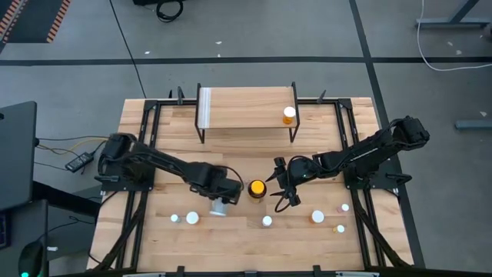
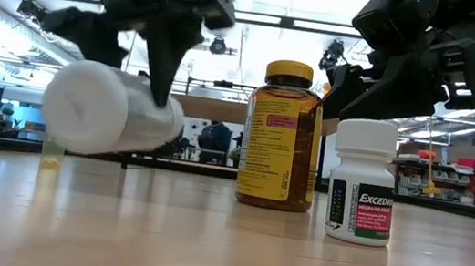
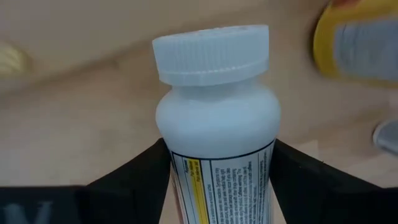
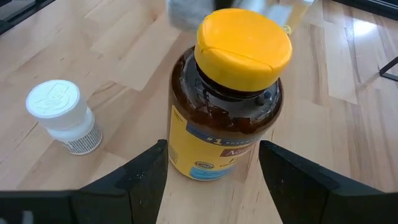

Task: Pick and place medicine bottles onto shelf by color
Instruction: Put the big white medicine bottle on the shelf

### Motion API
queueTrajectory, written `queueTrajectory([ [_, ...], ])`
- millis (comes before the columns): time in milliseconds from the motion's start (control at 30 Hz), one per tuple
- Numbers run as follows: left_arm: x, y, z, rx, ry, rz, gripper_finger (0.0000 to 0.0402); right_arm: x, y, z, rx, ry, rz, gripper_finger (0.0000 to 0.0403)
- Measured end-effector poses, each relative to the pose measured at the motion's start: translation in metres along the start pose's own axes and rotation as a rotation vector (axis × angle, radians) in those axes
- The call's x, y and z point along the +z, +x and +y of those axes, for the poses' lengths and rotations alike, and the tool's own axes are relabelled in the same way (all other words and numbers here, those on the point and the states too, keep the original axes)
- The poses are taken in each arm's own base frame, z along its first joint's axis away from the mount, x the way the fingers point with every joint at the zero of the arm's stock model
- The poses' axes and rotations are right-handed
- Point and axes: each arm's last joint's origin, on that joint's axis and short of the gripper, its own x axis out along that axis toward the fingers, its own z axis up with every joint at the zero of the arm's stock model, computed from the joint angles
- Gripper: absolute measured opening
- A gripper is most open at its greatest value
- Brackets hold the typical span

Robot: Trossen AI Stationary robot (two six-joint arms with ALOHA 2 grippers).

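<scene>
Large white bottle (image 3: 214, 118): smooth round plastic body, ribbed white cap, printed label cut off below; it lies sideways in the left gripper (image 1: 221, 205), whose fingers clamp its body, apparently just clear of the tabletop (image 1: 231, 231) left of centre. Dark amber bottle (image 4: 227, 106), glossy, yellow-capped, stands upright at centre just ahead of the right gripper's (image 4: 213, 165) spread, non-touching fingers.

Wooden table (image 1: 154, 231), scattered bottles (image 1: 317, 217), shelf (image 1: 246, 108)

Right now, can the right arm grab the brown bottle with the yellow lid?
Probably yes. The right gripper is open with the amber bottle upright just ahead of its fingers, and nothing stands between them.
</scene>
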Motion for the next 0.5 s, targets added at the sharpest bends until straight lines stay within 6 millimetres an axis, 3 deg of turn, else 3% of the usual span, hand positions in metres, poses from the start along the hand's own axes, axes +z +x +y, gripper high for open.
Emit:
queueTrajectory([
  [333, 0.026, -0.047, 0.014, -0.059, 0.052, -0.394, 0.0244, 0.001, 0.000, 0.000, -0.004, 0.000, -0.012, 0.0256],
  [500, 0.041, -0.058, 0.020, 0.000, 0.138, -0.588, 0.0244, 0.001, 0.000, 0.000, -0.006, 0.017, -0.012, 0.0256],
])
